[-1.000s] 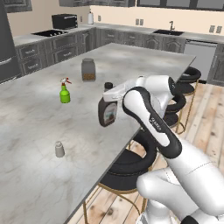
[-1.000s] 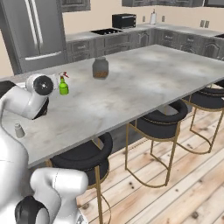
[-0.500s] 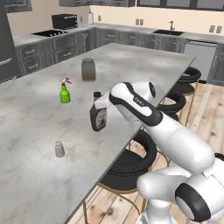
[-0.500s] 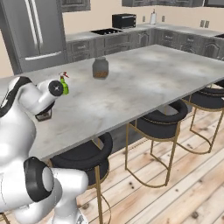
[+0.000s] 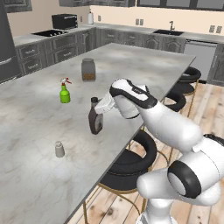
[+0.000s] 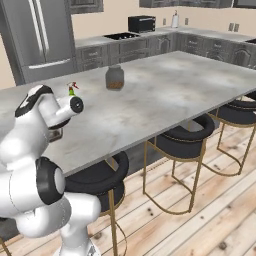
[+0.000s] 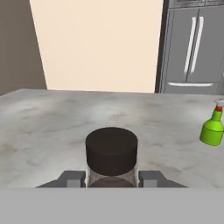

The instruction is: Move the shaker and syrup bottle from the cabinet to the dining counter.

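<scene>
Gripper [image 5: 97,114] clamped on syrup bottle [image 5: 95,122] at the neck, fingers [image 7: 72,178] either side of its dark cap. Bottle upright, base at or just above dining counter [image 5: 144,65] near stool-side edge; contact hard to tell. Best: lower straight, keep vertical, confirm base flat before letting go. Shaker [image 5: 59,149] already on counter nearby. Farther off: green spray bottle [image 5: 64,92], then jar [image 5: 88,70].

No text can be read anywhere (the syrup bottle [image 5: 96,121] shows no legible label).
</scene>
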Robot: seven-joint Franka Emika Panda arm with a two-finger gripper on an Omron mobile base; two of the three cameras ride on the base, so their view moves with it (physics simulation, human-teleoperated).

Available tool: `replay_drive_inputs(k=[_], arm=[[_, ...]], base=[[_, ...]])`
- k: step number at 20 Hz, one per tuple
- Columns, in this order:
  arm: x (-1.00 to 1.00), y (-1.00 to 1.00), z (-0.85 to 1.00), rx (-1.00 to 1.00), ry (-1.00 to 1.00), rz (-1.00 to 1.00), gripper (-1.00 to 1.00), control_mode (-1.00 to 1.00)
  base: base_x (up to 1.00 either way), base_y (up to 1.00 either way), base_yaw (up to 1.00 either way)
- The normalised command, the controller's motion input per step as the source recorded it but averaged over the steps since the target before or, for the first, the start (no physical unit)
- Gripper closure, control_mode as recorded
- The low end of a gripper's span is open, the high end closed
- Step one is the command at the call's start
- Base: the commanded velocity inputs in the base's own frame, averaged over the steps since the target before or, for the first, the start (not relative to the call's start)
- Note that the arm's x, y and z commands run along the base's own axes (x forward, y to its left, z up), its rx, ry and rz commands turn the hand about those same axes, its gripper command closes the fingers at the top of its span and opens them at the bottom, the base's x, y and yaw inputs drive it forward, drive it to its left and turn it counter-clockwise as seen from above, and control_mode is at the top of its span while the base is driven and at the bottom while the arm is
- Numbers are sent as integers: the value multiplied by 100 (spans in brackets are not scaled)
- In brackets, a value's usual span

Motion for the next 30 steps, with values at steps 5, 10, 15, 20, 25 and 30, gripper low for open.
replay_drive_inputs(k=[5, 10, 15, 20, 25, 30], arm=[[32, 4, -28, 0, 0, 16, 100, -100], [18, 2, -31, 0, 0, 16, 100, -100], [15, 0, -34, 0, -1, 16, 100, -100], [6, 3, -39, 0, -3, 15, 100, -100], [12, 10, -40, 0, -1, 14, 100, -100], [16, 9, -38, 0, -1, 14, 100, -100]], base=[[0, 0, 0], [0, 0, 0], [0, 0, 0], [0, 0, 0], [0, 0, 0], [0, 0, 0]])
